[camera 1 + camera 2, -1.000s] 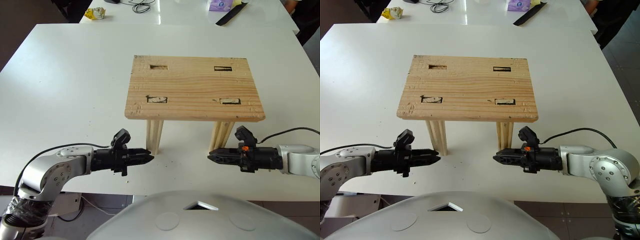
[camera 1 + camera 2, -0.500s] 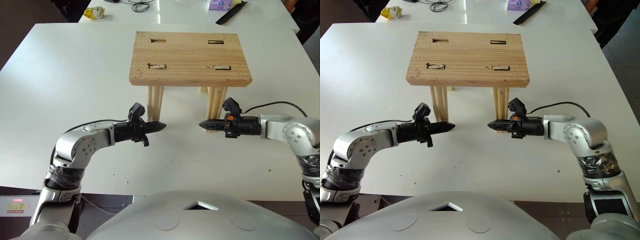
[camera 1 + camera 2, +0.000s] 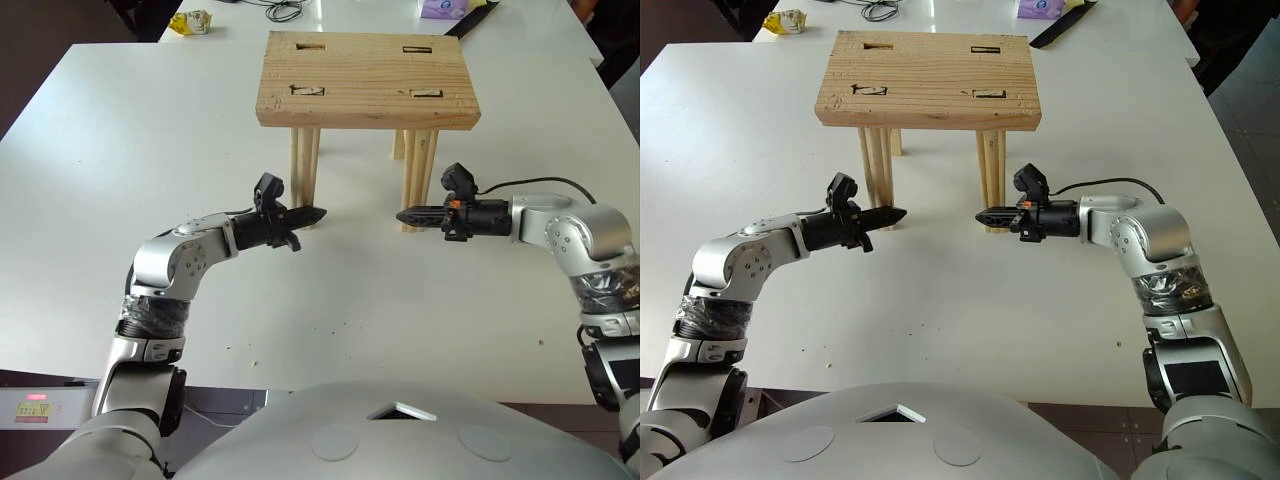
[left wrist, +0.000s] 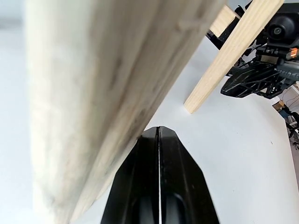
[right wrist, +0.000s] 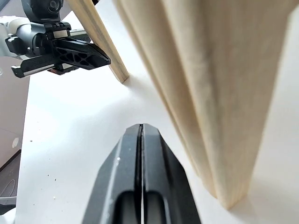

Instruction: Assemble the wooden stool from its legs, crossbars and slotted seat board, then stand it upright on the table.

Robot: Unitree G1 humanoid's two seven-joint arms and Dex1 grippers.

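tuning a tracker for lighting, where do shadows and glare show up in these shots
Left eye view: even light, only a soft shadow beneath the stool on the table. Right eye view: bright glare on the far table. Right wrist view: a faint shadow beside the near leg.

The seat board (image 3: 365, 70) is pale, unvarnished wood, its grain plain to see, chipped rough around the slots (image 3: 308, 90). The legs (image 3: 305, 170) are the same bare timber, smoother on their faces. The table (image 3: 120, 150) is white and smooth with a faint sheen. The left gripper (image 3: 318, 213) and right gripper (image 3: 402, 215) look like matt black plastic.
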